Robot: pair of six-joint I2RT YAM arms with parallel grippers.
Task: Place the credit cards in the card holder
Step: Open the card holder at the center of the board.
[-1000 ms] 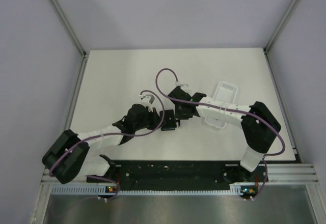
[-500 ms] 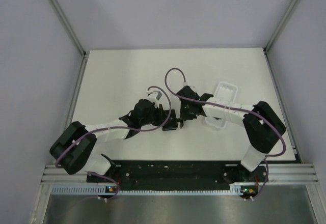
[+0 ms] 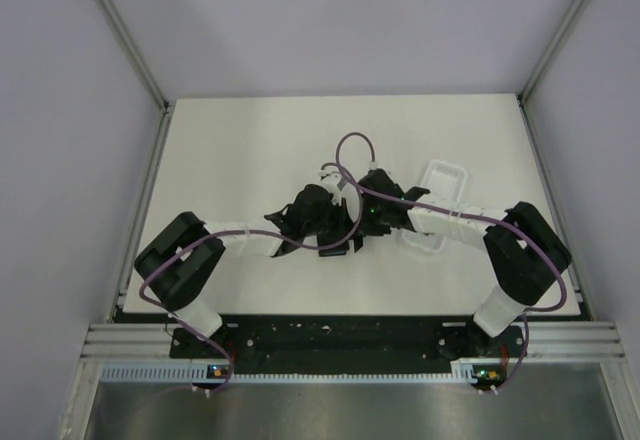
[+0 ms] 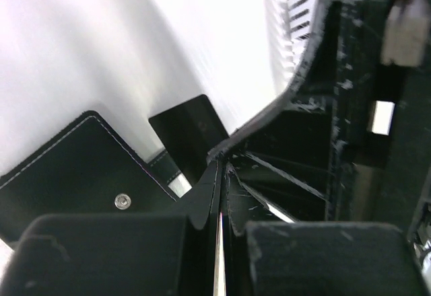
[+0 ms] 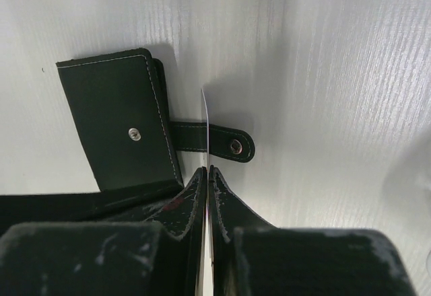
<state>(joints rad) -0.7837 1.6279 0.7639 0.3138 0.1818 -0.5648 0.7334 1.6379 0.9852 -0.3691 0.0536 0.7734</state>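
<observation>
The card holder (image 3: 335,247) lies flat on the table between the arms, a black wallet (image 5: 114,128) with a snap stud and its strap (image 5: 225,142) stretched out. It also shows in the left wrist view (image 4: 74,175). My right gripper (image 5: 207,169) is shut on a thin credit card (image 5: 205,118), held on edge just above the strap. From the left wrist the same card (image 4: 192,126) shows as a dark rectangle. My left gripper (image 4: 221,167) is shut, its tips right against the right gripper's tips. A thin pale line shows between its jaws; I cannot tell what it is.
The long white ribbed tray (image 3: 441,177) lies to the right, partly under the right arm, and shows at the top of the left wrist view (image 4: 293,13). Purple cables loop over both wrists. Side walls stand left and right.
The left arm has swung right, bringing its gripper from left of the wallet up against the right gripper. The right gripper has shifted slightly right.
</observation>
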